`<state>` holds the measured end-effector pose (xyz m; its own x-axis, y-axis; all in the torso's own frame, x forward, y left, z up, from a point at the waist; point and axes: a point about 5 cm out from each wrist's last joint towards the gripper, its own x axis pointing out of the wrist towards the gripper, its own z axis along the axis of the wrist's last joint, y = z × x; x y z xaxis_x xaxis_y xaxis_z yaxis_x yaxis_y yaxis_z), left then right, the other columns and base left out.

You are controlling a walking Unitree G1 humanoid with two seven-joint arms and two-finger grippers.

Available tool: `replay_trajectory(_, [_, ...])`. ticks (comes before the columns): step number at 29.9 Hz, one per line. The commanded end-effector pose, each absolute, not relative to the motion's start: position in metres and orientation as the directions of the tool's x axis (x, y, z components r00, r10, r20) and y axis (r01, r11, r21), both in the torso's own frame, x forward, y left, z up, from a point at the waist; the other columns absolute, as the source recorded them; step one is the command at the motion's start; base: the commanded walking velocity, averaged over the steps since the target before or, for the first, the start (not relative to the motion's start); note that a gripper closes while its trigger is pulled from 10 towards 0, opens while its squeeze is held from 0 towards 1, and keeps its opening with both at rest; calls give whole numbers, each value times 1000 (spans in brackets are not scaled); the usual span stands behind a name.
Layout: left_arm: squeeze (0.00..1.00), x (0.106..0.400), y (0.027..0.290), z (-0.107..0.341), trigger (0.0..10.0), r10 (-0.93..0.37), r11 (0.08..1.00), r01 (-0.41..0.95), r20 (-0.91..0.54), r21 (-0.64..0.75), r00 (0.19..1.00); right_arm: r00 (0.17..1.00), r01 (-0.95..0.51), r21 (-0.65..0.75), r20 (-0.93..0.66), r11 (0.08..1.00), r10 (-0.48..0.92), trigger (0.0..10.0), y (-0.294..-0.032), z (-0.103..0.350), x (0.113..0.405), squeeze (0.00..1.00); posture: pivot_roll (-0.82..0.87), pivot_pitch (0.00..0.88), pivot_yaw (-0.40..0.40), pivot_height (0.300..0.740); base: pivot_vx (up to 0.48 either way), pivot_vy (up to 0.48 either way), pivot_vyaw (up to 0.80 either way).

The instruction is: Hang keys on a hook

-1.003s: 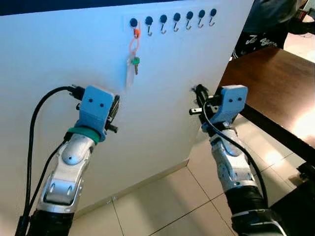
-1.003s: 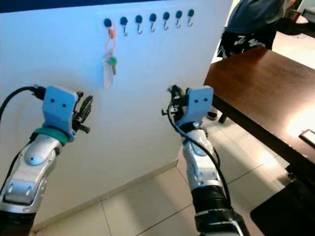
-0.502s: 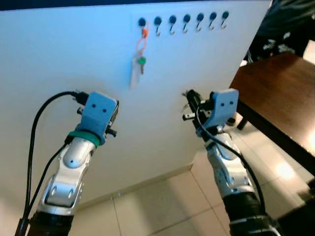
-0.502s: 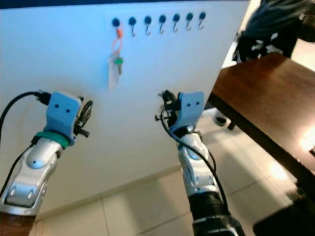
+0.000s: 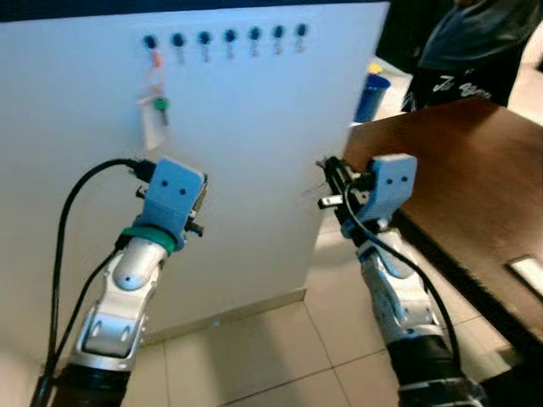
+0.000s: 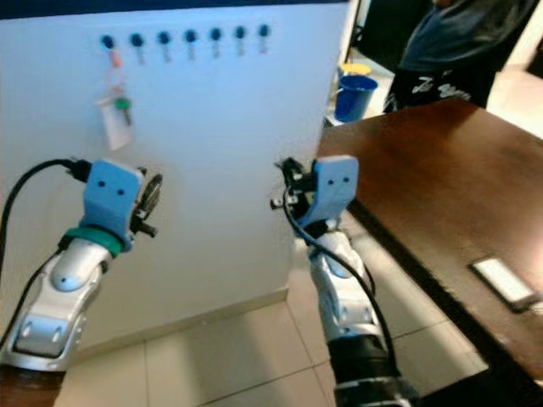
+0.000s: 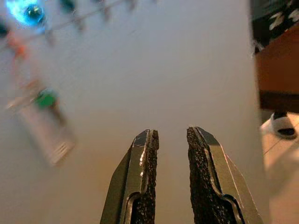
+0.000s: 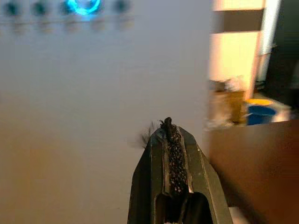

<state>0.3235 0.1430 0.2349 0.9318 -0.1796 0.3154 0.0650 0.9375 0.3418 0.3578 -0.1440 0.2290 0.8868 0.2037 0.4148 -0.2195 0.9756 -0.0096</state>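
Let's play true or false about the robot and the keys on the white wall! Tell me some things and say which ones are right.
1. The green-topped key bunch on its orange loop hangs from a hook on the white wall panel. True.
2. The left gripper holds the keys. False: its jaws are slightly apart with nothing between them.
3. The right gripper is wide open. False: its jaws are pressed together.
4. A blue bucket stands beyond the brown wooden table. True.
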Motion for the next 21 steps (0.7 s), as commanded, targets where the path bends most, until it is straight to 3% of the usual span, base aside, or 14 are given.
replay_trajectory(1, [0, 324, 149, 231, 10000, -153, 940, 48, 290, 338, 945, 889, -235, -8, 404, 972, 218, 10000, -138, 227, 358, 0, 62, 60, 66, 740, 0, 0, 775])
replay_trajectory(21, [0, 326, 153, 231, 10000, -121, 933, 8, 293, 359, 949, 896, -226, -5, 393, 974, 209, 10000, -139, 227, 358, 0, 61, 61, 65, 740, 0, 0, 793])
